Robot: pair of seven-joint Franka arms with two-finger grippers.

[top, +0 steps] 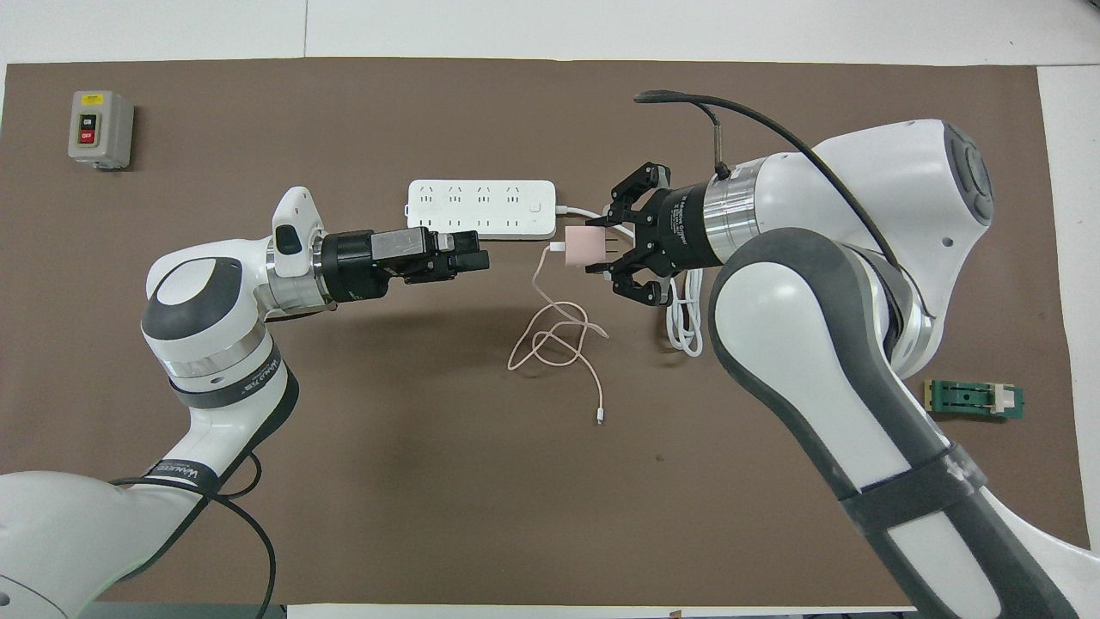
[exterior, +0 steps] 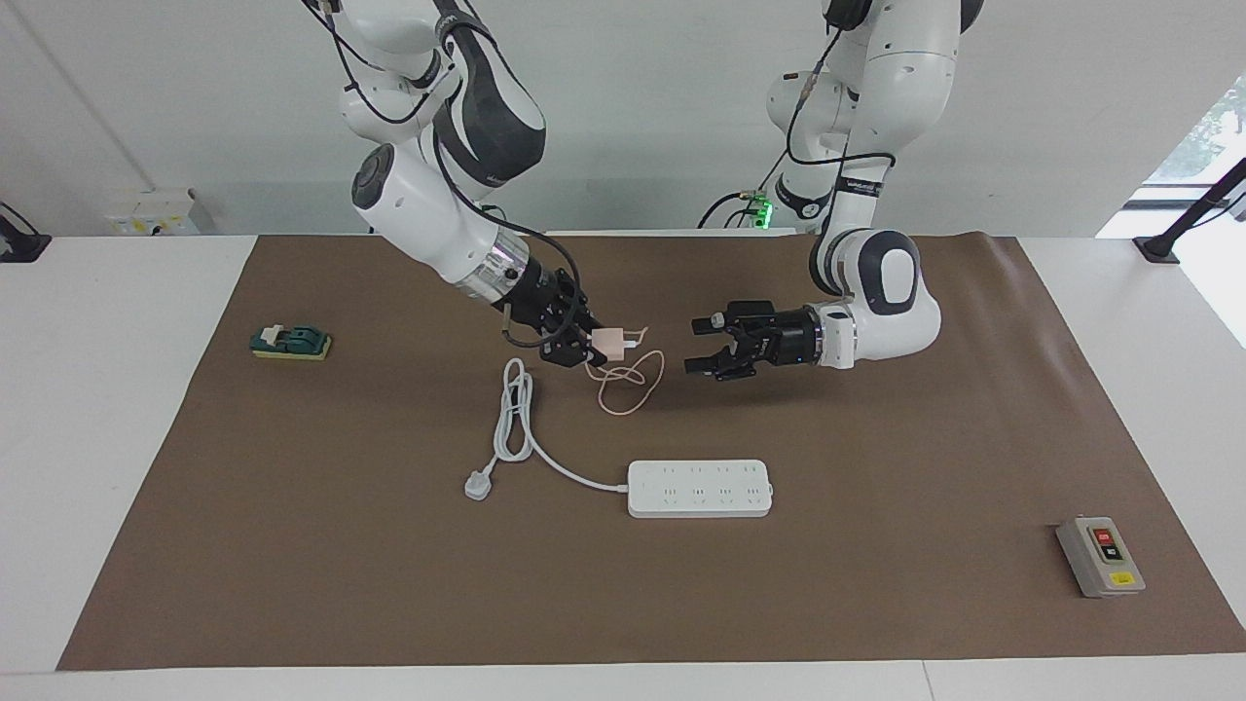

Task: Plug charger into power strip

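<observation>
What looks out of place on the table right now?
Nothing is damaged or spilled. The charger rides in the right gripper with its pink cable trailing in a loose tangle on the mat, nearer the robots than the power strip; it could snag.

So the count on the brown mat (exterior: 876, 604): one power strip (exterior: 700, 488), one pink charger (exterior: 609, 342), one grey switch box (exterior: 1100, 556) by a corner, one green block (exterior: 291, 342) near an edge, and two robot arms.
</observation>
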